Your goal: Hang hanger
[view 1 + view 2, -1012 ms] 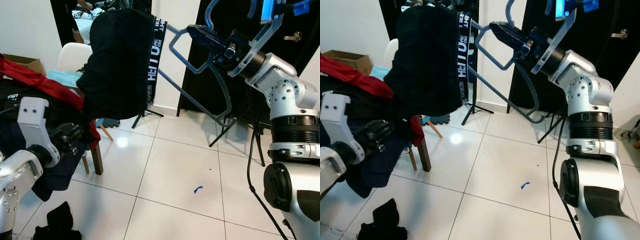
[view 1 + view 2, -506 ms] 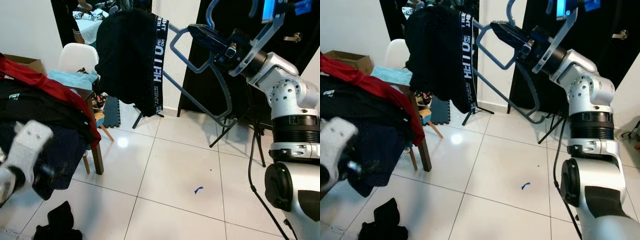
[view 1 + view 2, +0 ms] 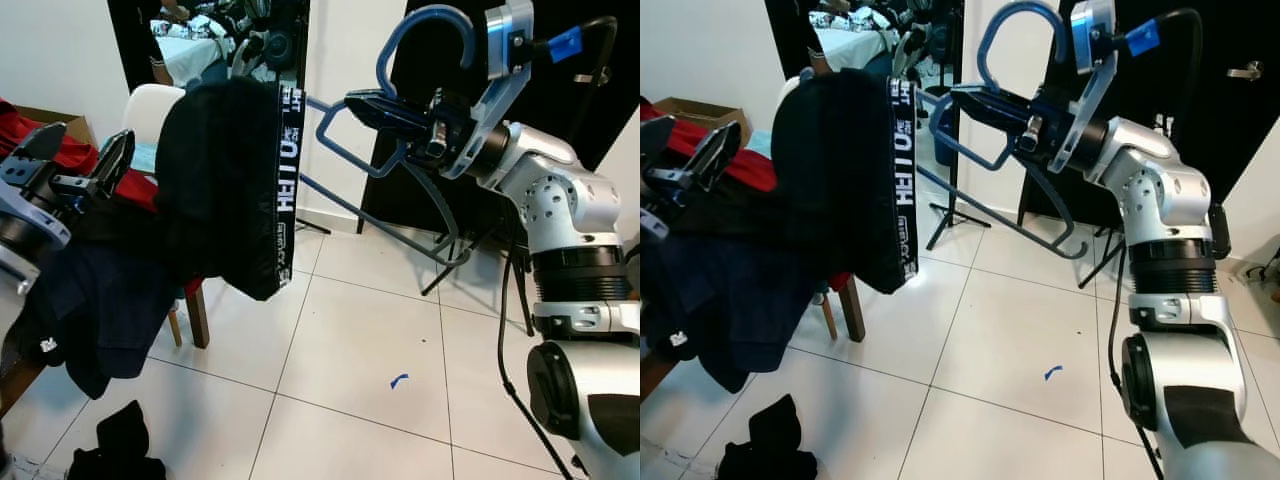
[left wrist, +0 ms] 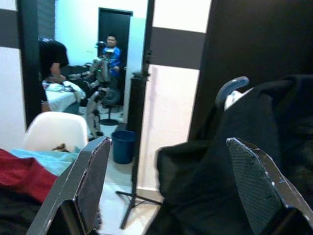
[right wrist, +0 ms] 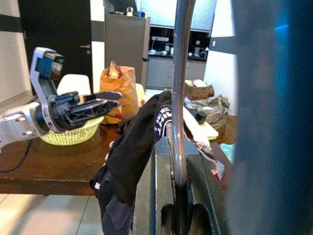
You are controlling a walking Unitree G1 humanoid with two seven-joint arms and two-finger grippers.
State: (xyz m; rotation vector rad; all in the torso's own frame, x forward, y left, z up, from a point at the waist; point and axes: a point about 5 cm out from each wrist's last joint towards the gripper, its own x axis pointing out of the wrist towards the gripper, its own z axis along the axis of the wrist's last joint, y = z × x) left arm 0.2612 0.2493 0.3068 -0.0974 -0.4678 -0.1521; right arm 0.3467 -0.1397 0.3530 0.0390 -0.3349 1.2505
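**Hanger held high, garment draped on its left arm**

The right gripper [image 3: 385, 108] is clamped on the blue hanger [image 3: 400, 190] just below its hook [image 3: 425, 30], which points up. The hanger's long axis runs leftward from the fingers, carrying a black garment [image 3: 225, 185]. The left gripper [image 3: 75, 165], fingers spread and empty, hovers just left of that garment, near the clothes pile [image 3: 90, 280].

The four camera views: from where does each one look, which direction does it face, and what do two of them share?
Left eye view: on the head, facing forward and down; right gripper holds the blue hanger carrying a black garment.
Right eye view: same scene, with the left gripper.
Left wrist view: along its open fingers toward the garment.
Right wrist view: along the clamped hanger.
All share the garment.
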